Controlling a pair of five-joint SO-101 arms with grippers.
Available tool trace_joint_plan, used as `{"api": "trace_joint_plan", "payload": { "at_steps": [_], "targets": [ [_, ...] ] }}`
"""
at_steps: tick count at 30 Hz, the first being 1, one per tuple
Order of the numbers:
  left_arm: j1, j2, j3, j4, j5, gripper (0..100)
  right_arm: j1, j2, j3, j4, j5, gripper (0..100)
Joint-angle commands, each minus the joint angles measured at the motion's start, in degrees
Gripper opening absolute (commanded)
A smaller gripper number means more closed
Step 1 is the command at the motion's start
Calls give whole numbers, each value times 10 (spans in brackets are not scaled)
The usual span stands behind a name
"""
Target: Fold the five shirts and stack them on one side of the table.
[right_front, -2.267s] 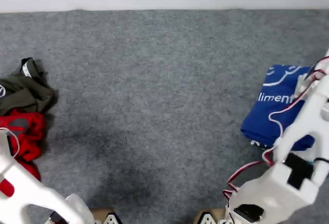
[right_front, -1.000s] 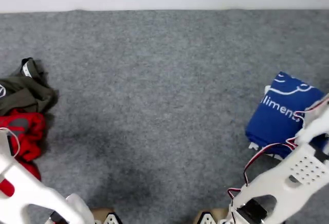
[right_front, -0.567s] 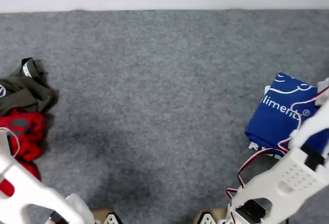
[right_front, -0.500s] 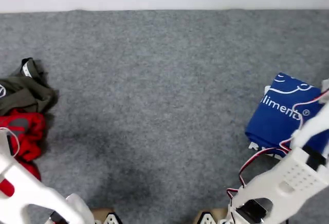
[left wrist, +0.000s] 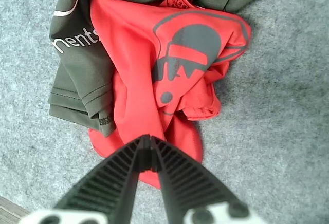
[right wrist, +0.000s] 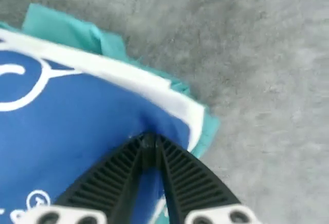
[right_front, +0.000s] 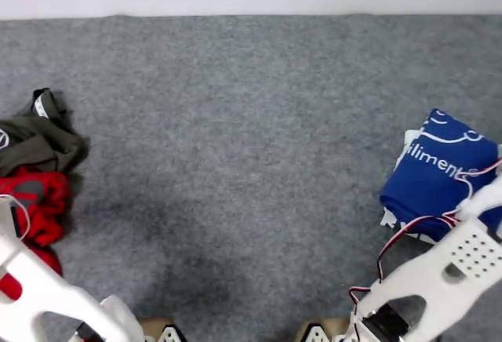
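Right pincer (right wrist: 149, 144) pinching folded blue shirt (right wrist: 77, 131), white-lettered, teal and white layers (right wrist: 108, 47) beneath.

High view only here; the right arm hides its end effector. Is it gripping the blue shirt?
Observer: Yes. The right end effector is shut, pinching the blue shirt near its edge.
Operator: Anything under the blue one?
Observer: A white shirt, and a teal shirt below that.
Operator: What about the left side?
Observer: The left end effector is shut, its tip over the red shirt, which lies crumpled across the olive shirt.
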Motion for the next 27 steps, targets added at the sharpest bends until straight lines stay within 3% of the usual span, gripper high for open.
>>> {"api": "trace_joint_plan", "payload": {
  "at_steps": [1, 10, 23, 27],
  "targets": [
    [4, -11, -18, 0, -6, 7, -22, -120, -29, 33, -35, 9],
    [4, -9, -17, -1, -4, 7, -192, -157, -24, 328, -53, 9],
    [4, -10, -13, -1, -4, 7, -235, 116, -7, 313, -53, 9],
    [4, -12, 1, -3, -5, 7, -235, 99, -28, 331, -65, 9]
  ]
}}
